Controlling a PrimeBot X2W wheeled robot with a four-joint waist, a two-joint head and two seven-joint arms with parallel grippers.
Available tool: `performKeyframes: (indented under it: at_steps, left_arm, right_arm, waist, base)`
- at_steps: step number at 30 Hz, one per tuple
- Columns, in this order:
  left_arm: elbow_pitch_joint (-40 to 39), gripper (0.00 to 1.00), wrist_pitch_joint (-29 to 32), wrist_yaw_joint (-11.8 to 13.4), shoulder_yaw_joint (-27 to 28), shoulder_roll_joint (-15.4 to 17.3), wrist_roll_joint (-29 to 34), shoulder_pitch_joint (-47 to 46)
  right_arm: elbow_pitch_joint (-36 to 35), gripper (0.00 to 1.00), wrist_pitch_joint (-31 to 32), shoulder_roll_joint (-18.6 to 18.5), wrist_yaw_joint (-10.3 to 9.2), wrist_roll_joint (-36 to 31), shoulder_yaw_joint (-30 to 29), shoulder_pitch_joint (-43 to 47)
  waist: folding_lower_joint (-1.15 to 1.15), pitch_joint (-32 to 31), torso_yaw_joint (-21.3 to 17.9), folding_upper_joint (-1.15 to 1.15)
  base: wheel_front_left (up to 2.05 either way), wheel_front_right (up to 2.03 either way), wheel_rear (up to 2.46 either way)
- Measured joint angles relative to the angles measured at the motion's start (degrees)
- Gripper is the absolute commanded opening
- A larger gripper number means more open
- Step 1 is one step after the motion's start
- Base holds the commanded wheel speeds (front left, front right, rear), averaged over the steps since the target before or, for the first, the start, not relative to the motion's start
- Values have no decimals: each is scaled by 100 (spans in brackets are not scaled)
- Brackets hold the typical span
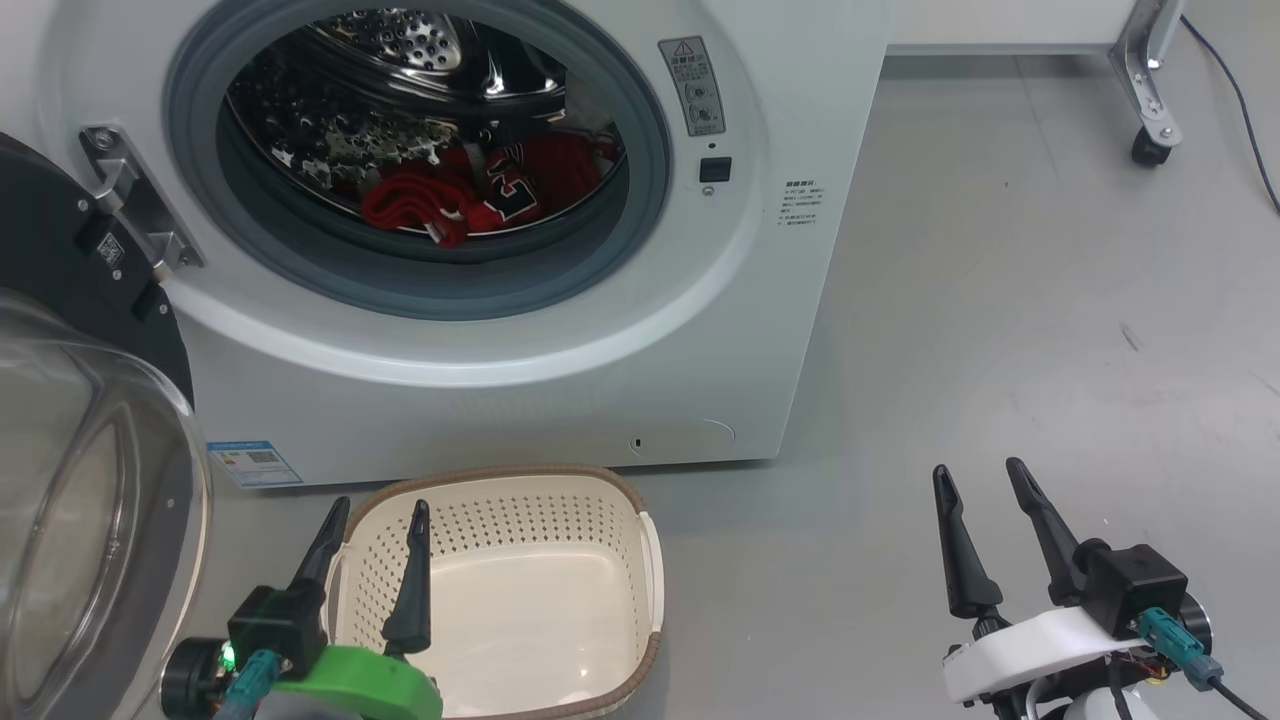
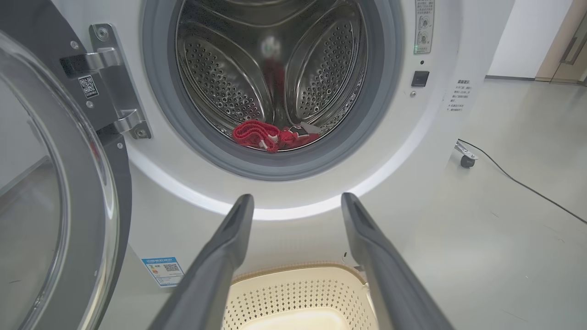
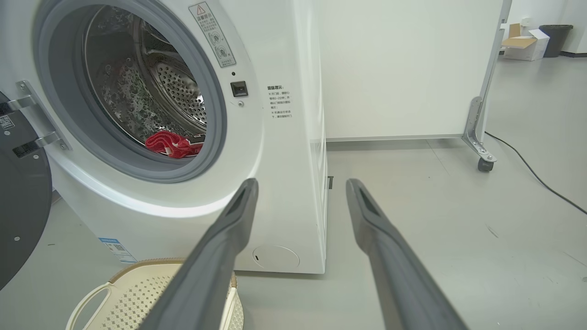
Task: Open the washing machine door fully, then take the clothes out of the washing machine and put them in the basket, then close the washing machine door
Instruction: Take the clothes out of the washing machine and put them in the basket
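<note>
The white washing machine (image 1: 560,380) (image 2: 440,151) (image 3: 284,183) stands with its door (image 1: 70,470) (image 2: 50,197) (image 3: 18,206) swung wide to the left on its hinge. Red clothes (image 1: 470,195) (image 2: 270,135) (image 3: 169,144) with white trim lie at the bottom of the steel drum. On the floor in front sits the cream basket (image 1: 530,505) (image 2: 298,293) (image 3: 137,293), nothing inside it. My left gripper (image 1: 380,515) (image 2: 297,199) hovers open over the basket's left rim. My right gripper (image 1: 982,475) (image 3: 301,184) is open, low over the floor to the machine's right.
A white panel on a metal caster leg (image 1: 1150,100) (image 3: 479,137) stands at the back right. A black cable (image 1: 1240,110) (image 3: 532,172) (image 2: 518,181) runs across the grey floor. A cardboard box (image 3: 525,42) and a dark bin (image 3: 555,39) sit far off.
</note>
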Motion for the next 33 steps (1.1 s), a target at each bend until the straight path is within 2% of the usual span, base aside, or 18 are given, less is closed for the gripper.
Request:
performKeyframes:
  at_steps: [11, 24, 33]
  left_arm:
    - [-14, 100, 367, -271, -172, -13, -135, -800]
    - [246, 100, 1299, -510, -58, -25, -527, -2381]
    - [614, 100, 2103, -564, 248, 259, -843, -3605]
  right_arm:
    - [-188, 100, 0, -1, 0, -24, 62, -170]
    - [-423, 100, 0, -12, 0, -44, 342, -750]
    - [-583, 100, 0, -27, -56, 205, 543, -1268]
  waist:
    - [0, 565, -119, 0]
    - [0, 1531, -362, 0]
    - [1, 2241, -637, 0]
  base:
    - [0, 0, 0]
    - [0, 0, 0]
    - [0, 0, 0]
